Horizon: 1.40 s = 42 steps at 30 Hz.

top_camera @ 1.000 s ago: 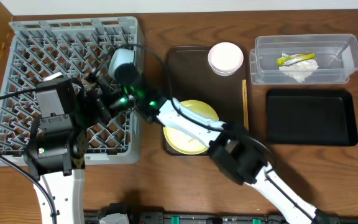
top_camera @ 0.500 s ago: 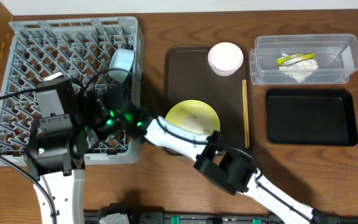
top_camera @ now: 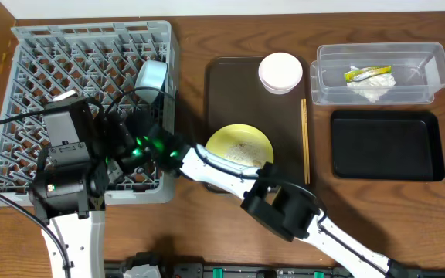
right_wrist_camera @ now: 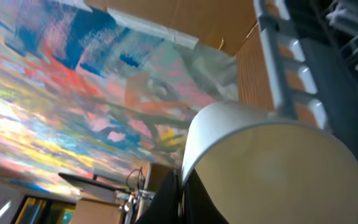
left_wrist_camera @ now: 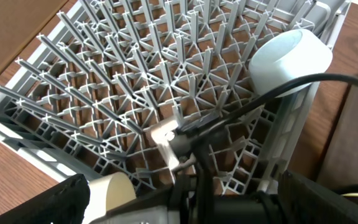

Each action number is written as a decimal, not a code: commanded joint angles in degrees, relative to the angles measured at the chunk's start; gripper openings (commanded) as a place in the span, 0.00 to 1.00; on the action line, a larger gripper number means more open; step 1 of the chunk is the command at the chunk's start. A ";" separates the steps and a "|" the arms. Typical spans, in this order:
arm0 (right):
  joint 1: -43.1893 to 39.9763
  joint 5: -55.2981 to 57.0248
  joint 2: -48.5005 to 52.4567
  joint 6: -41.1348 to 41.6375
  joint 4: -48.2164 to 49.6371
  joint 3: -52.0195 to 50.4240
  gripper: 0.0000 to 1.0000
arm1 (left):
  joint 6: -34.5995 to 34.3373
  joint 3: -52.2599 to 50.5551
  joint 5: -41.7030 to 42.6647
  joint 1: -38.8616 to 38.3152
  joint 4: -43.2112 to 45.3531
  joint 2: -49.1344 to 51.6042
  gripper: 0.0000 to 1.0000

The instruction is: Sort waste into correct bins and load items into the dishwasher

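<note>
The grey dish rack [top_camera: 52,69] stands at the left, with the light blue bowl [top_camera: 151,77] on its side at the right wall; the bowl also shows in the left wrist view [left_wrist_camera: 291,59]. My right gripper [right_wrist_camera: 180,199] is shut on the rim of the small cream cup [right_wrist_camera: 272,168], low over the rack's front right part [top_camera: 130,148]. The cup shows in the left wrist view [left_wrist_camera: 112,190]. My left gripper [left_wrist_camera: 179,211] is open, its fingers either side of the right arm. The pale yellow plate [top_camera: 239,147] holds crumbs.
The plate sits on a brown serving tray [top_camera: 230,85] with the pinkish-white bowl [top_camera: 280,72] and the chopsticks [top_camera: 305,139]. The clear tub [top_camera: 416,94] at the far right holds the white napkin [top_camera: 371,89] and the yellow-green wrapper [top_camera: 365,73]. The black tray [top_camera: 387,145] lies below it.
My right gripper moved from beside the blue bowl toward the rack's front, then held still. The blue bowl stays in the rack. The left arm has not moved.
</note>
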 commanded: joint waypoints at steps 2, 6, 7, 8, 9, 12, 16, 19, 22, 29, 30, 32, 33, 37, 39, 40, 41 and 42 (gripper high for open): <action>-2.25 1.97 0.81 -1.29 -0.37 0.26 0.01 | -0.57 1.36 0.44 -0.22 -0.02 0.22 0.98; -3.48 2.32 0.81 -1.09 -0.66 0.26 0.01 | -0.57 1.36 0.44 -0.22 -0.04 0.22 0.98; -3.63 2.32 0.81 -1.09 -1.05 0.26 0.01 | -0.57 1.36 0.44 -0.22 -0.02 0.22 0.98; -3.72 2.32 0.81 -1.09 -1.79 0.26 0.01 | -0.57 1.36 0.44 -0.22 -0.02 0.22 0.98; -3.78 2.51 0.81 -1.14 -2.78 0.26 0.01 | -0.57 1.36 0.44 -0.22 -0.02 0.22 0.98; -3.96 3.48 0.85 -1.57 -6.43 0.26 0.01 | -0.57 1.36 0.44 -0.22 -0.04 0.22 0.98; -4.11 4.07 0.96 -1.99 -8.76 0.26 0.01 | -0.57 1.36 0.44 -0.22 -0.02 0.22 0.98; -4.11 4.04 0.98 -1.97 -9.75 0.26 0.01 | -0.57 1.36 0.44 -0.22 -0.04 0.22 0.98; -4.07 3.93 0.96 -1.99 -9.97 0.26 0.01 | -0.57 1.36 0.44 -0.22 -0.04 0.22 0.98; -4.57 5.18 0.94 -6.69 -11.06 0.26 0.01 | -0.57 1.36 0.44 -0.22 -0.04 0.22 0.98; -4.79 6.21 0.83 -8.09 -12.83 0.26 0.02 | -0.57 1.36 0.44 -0.22 -0.02 0.22 0.98; -5.35 8.63 0.31 -10.71 -18.40 0.26 0.02 | -0.57 1.36 0.44 -0.22 -0.02 0.22 0.98; -5.66 9.68 0.00 -12.24 -20.92 0.28 0.02 | -0.57 1.36 0.44 -0.22 -0.02 0.22 0.98; -6.62 14.69 -2.21 -17.70 -30.08 0.28 0.02 | -0.57 1.36 0.44 -0.22 -0.02 0.22 0.98; -6.73 17.46 -3.82 -20.59 -34.51 0.28 0.04 | -0.57 1.36 0.44 -0.22 -0.02 0.22 0.98; -6.73 18.78 -4.57 -21.46 -36.37 0.28 0.06 | -0.57 1.36 0.44 -0.22 -0.02 0.22 0.98; -6.73 20.35 -5.33 -22.27 -38.38 0.28 0.09 | -0.57 1.36 0.44 -0.22 -0.02 0.22 0.98; -6.71 22.05 -6.21 -22.95 -40.37 0.28 0.12 | -0.57 1.36 0.44 -0.22 -0.02 0.22 0.98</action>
